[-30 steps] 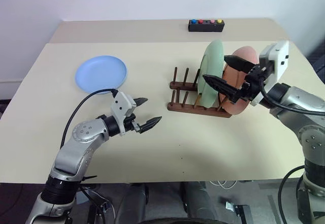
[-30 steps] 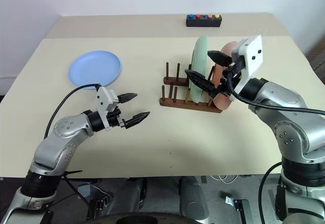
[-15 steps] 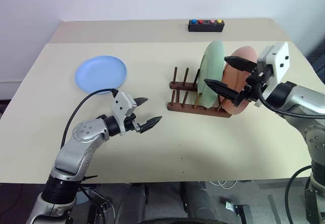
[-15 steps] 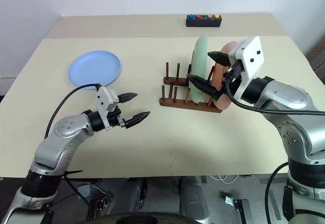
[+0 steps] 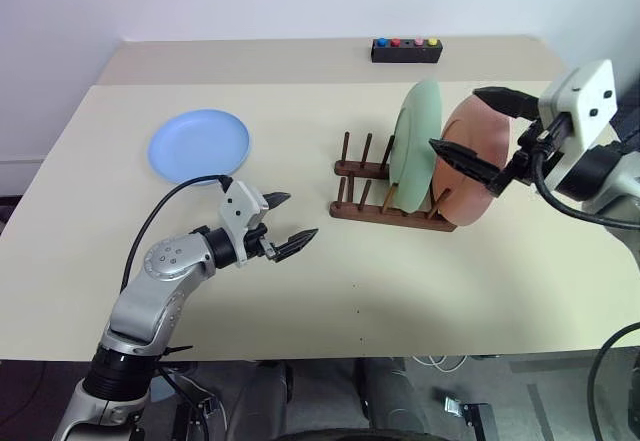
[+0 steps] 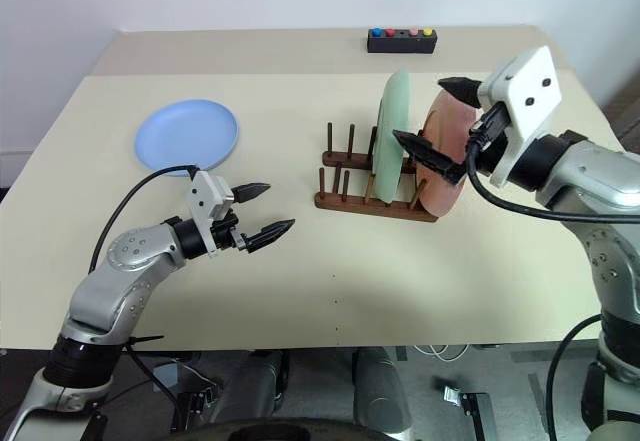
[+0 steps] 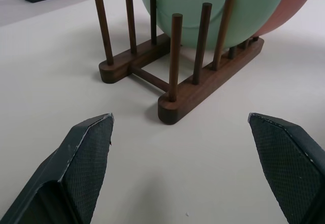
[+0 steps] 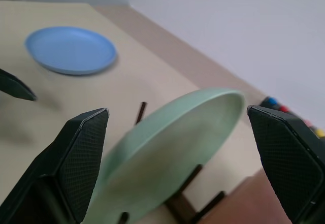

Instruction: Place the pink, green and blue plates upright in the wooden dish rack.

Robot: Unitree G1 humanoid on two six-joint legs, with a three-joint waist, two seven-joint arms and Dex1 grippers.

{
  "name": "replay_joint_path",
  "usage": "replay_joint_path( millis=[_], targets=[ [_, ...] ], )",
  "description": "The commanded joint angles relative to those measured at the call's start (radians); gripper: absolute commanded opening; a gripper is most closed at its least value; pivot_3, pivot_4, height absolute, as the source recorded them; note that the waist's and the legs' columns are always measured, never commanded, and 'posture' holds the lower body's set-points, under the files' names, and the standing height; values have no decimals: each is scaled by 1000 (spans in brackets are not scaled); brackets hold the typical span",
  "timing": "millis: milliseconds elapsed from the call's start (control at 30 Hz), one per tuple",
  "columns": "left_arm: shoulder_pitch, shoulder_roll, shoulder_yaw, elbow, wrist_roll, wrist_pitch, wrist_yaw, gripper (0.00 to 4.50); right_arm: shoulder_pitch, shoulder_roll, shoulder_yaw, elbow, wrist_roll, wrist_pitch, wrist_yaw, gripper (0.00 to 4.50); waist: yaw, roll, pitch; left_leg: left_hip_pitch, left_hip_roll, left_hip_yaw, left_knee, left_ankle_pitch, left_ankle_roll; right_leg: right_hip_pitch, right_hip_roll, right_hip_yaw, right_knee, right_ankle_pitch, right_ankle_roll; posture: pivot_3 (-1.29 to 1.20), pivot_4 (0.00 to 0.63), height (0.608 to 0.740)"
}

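While the wooden dish rack [image 5: 392,191] stands on the right half of the tabletop [image 5: 330,291], about midway between the near and far edges, its long axis runs roughly left to right, a little slanted, with the right end nearer to the front edge. It has 2 parallel rails, each with a row of upright pegs. 2 plates stand on edge in its right part: the green plate [image 5: 415,132] is upright between the pegs, and the pink plate [image 5: 470,161] stands just beside it at the right end of the rack, leaning a little. Their faces point to the left and right ends of the rack, so each plate lies across the rails. The 3 pairs of pegs at the left end are free. The blue plate [image 5: 199,145] lies flat on the left half of the tabletop, towards the far left corner, well apart from the rack. The left gripper [image 5: 283,223] hangs above the tabletop towards the near edge, between the blue plate and the rack, pointing at the rack, with its 2 fingers spread wide and nothing between them. The right gripper [image 5: 472,129] is raised by the right end of the rack, its fingers also spread wide on either side of the pink plate's upper part, not pinching it. A black box [image 5: 406,50] with coloured buttons sits near the far edge.
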Motion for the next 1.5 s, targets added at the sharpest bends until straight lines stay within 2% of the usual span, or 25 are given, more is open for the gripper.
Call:
replay_joint_path(
  millis=[33,100,300,467,567,667,833,967,1267,1500],
  targets=[
    [-56,-10,99,33,-9,-29,50,4382,-127,30,41,-20,-16,-56,0,4446,-2,0,0,0,0,0,0,0,0,0,0,0,0,0,0,0,150,740],
    [-85,-13,142,73,-6,-33,82,4382,-184,59,115,-24,-48,-70,-1,4446,-4,0,0,0,1,0,0,0,0,0,1,0,0,0,0,0,150,740],
    [-206,39,313,249,75,-21,284,4441,-288,168,473,51,-362,-244,46,4485,-3,0,0,-1,1,0,0,0,0,-2,1,0,0,1,2,0,150,740],
    [-318,105,415,461,176,86,527,4441,-275,260,597,112,-494,-357,72,4485,-1,-1,0,-1,0,0,-1,0,0,-2,0,-1,0,1,2,0,150,740],
    [-358,143,402,573,224,133,567,4441,-276,305,627,137,-535,-382,87,4485,-2,-1,0,-1,0,0,-1,0,0,-2,0,-1,1,1,2,0,150,740],
    [-454,161,392,765,251,164,602,4441,-270,332,645,171,-585,-421,98,4485,1,-2,0,-1,0,-1,0,0,0,-2,0,-2,2,1,2,0,150,740],
    [-635,136,375,1072,252,133,573,4441,-249,356,619,166,-600,-437,106,4485,2,-3,-1,-1,0,-2,0,0,-1,-1,0,-3,2,1,2,0,150,740],
    [-735,113,354,1235,252,76,528,4441,-223,359,604,142,-609,-430,106,4485,-2,-3,-1,-1,-1,-2,0,1,-1,-2,0,-3,2,1,2,0,150,740],
    [-798,105,331,1351,266,3,514,4441,-215,371,591,121,-629,-392,106,4485,-14,-3,-1,-1,-1,-2,-1,1,-1,-2,0,-3,2,1,2,0,150,740],
    [-796,126,399,1281,218,-54,569,4441,-203,369,586,105,-638,-376,110,4485,-22,-3,0,-1,-1,-3,-1,1,-1,-2,0,-3,2,1,2,0,150,740]
  ],
)
